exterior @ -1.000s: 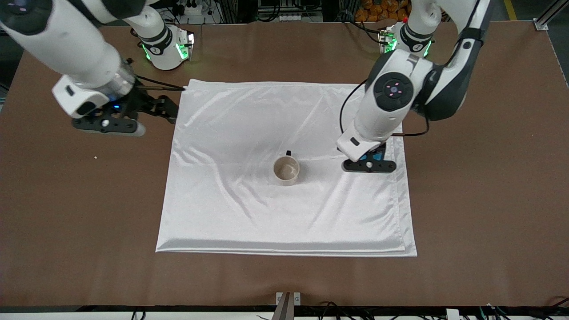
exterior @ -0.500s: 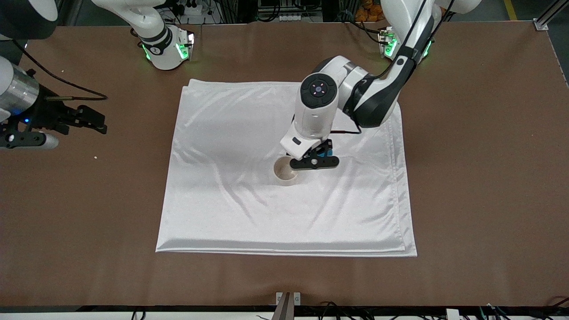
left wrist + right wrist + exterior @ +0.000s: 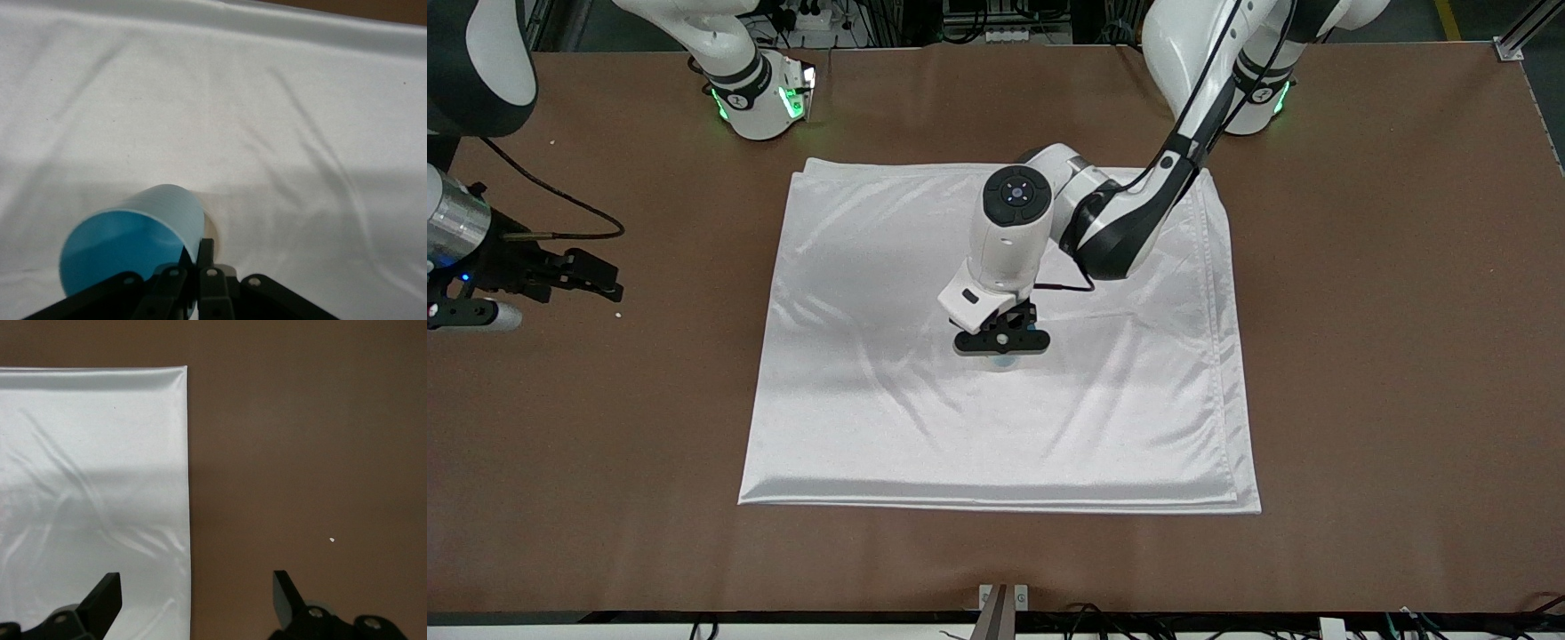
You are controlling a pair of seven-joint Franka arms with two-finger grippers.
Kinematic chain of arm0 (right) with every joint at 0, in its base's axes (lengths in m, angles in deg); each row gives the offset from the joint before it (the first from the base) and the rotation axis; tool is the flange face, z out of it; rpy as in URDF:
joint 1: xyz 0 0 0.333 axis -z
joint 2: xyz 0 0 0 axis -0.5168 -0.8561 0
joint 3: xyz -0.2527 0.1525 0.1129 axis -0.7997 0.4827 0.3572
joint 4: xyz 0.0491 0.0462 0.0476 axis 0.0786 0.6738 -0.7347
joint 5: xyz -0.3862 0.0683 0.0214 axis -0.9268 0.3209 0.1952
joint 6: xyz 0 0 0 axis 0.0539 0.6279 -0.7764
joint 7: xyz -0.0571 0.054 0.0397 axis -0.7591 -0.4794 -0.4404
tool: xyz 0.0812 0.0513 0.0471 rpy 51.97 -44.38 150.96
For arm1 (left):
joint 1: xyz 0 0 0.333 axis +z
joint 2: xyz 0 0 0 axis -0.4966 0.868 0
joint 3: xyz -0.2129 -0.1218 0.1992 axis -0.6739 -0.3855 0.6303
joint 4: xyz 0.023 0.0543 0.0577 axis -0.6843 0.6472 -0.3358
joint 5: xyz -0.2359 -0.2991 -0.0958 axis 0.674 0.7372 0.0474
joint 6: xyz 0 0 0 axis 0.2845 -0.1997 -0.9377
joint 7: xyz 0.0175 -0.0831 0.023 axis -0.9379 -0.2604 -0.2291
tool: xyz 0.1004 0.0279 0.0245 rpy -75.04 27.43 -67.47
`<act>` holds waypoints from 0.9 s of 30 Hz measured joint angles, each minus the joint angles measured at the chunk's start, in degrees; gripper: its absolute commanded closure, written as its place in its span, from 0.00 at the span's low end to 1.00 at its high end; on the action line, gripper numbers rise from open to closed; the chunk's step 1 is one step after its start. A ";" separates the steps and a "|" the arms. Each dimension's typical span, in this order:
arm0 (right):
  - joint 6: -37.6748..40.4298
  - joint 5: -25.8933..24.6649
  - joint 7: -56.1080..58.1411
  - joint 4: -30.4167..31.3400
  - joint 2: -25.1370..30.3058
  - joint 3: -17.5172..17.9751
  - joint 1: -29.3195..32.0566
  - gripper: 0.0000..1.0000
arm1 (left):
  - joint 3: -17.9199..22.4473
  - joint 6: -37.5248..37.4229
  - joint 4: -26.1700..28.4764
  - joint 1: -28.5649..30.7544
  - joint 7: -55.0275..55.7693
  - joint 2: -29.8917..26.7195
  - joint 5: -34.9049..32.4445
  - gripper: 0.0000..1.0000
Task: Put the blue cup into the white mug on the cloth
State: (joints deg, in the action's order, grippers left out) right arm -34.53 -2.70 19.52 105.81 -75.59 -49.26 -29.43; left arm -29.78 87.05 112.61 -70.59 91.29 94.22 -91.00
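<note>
Front view: 1 blue cup (image 3: 133, 240) in left tool (image 3: 1001, 341), 1 cloth (image 3: 854, 400)

Large white rectangular cloth (image 3: 996, 418): satin-like, shiny, soft creases, folded layers at 6 o'clock edge. Small light-blue tapered cup (image 3: 133, 243): smooth, plastic-looking, faint ribbing outside. Brown table surface (image 3: 1387, 356): matt, finely grained. Arm shells glossy white.

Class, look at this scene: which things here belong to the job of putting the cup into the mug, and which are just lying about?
Part of the job:
- blue cup, clamped by the shut left gripper over the middle of the cloth
- white mug: hidden under that gripper

Just about:
- right gripper, open, waiting over the bare table at the cloth's edge
- small white crumb on the table
</note>
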 measured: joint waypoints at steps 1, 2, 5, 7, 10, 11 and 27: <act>-0.02 0.00 0.00 0.00 0.01 0.01 0.04 0.00 | -0.01 0.00 -0.12 -0.12 0.10 0.16 0.00 1.00; -0.03 0.00 0.00 0.00 0.03 0.01 0.07 0.00 | -0.04 -0.01 -0.16 -0.25 0.15 0.27 0.00 1.00; -0.25 0.00 0.02 0.00 0.08 0.00 0.21 0.00 | -0.11 -0.11 -0.16 -0.81 0.19 0.52 0.00 1.00; -0.48 0.00 0.06 0.00 0.09 0.00 0.29 0.00 | -0.11 -0.12 -0.16 -1.34 0.31 0.62 0.00 1.00; -0.65 -0.01 0.33 0.00 0.09 0.01 0.51 0.00 | -0.13 -0.28 -0.15 -2.22 0.90 0.70 0.00 1.00; -0.69 -0.01 0.60 0.00 0.09 0.01 0.66 0.00 | -0.12 -0.45 -0.14 -2.48 1.04 0.72 0.00 1.00; -1.17 -1.86 3.33 0.04 0.09 0.11 2.02 0.00 | 0.08 -5.47 0.70 -2.41 1.16 0.84 0.00 1.00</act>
State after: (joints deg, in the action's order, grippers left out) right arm -35.71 -4.56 22.85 105.85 -75.50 -49.14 -27.41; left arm -29.70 81.58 113.31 -73.00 92.45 95.05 -91.00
